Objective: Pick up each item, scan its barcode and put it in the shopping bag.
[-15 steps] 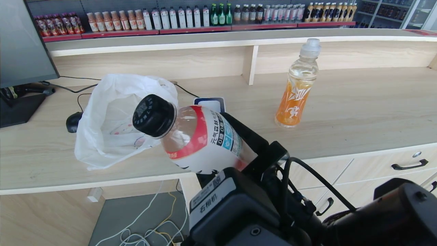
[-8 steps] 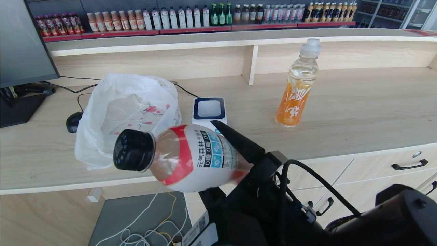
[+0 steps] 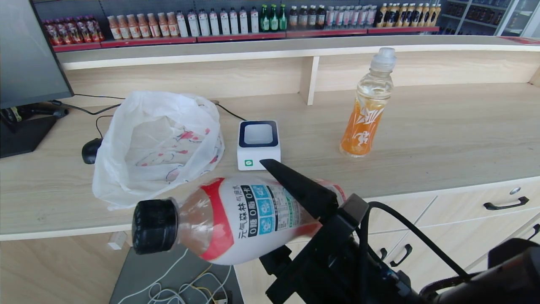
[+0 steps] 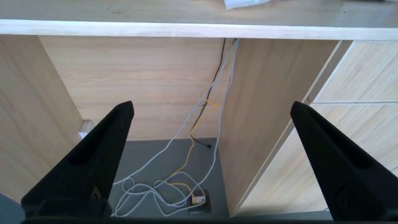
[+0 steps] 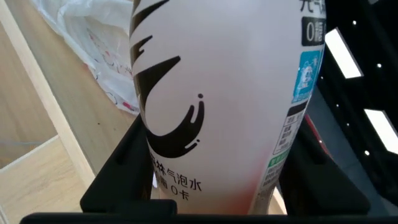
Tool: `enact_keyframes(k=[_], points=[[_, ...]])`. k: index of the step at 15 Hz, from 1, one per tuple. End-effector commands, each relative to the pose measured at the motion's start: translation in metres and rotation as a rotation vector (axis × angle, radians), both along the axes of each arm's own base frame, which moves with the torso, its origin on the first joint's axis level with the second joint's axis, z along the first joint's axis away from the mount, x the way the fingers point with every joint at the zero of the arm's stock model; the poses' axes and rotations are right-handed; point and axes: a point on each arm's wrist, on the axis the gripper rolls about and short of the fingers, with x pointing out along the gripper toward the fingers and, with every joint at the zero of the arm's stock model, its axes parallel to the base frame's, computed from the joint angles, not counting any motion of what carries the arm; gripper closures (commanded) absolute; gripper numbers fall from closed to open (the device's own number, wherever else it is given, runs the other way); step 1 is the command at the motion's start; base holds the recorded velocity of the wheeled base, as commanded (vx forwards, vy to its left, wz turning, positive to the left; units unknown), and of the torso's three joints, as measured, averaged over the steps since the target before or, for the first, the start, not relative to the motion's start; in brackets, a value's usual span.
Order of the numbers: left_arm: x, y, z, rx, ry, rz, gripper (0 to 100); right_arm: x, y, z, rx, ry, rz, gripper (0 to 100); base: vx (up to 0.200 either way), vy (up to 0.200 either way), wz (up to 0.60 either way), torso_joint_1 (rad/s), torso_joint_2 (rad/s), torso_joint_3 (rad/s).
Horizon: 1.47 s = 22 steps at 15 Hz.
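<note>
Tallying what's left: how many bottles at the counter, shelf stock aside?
2. White bottle sideways in the jaws of the right gripper, before the counter; orange bottle upright on it. The bag may hide more.

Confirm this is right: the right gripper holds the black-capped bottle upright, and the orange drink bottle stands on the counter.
Not upright: the head view shows the black-capped bottle lying nearly on its side in the right gripper, cap toward the robot's left. The orange drink bottle does stand on the counter.
</note>
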Motion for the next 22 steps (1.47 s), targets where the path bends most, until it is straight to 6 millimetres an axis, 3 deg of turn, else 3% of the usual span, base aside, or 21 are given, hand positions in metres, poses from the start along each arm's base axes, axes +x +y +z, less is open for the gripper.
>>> enact_keyframes(k=[1,6,22], points=[[0.000,0.000,0.000,0.000,0.000,-0.001,0,-0.002,-0.003,0.001,-0.003,-0.006,0.002,100,0.000,0.000,0.00,0.000,0.00,0.000],[0.000,0.000,0.000,0.000,-0.001,-0.001,0,-0.003,0.004,-0.007,-0.093,-0.082,0.048,100,0.000,0.000,0.00,0.000,0.00,0.000],[0.000,0.000,0.000,0.000,-0.001,0.000,0,-0.004,-0.001,0.006,-0.179,-0.245,-0.033,100,0.000,0.000,0.00,0.000,0.00,0.000]])
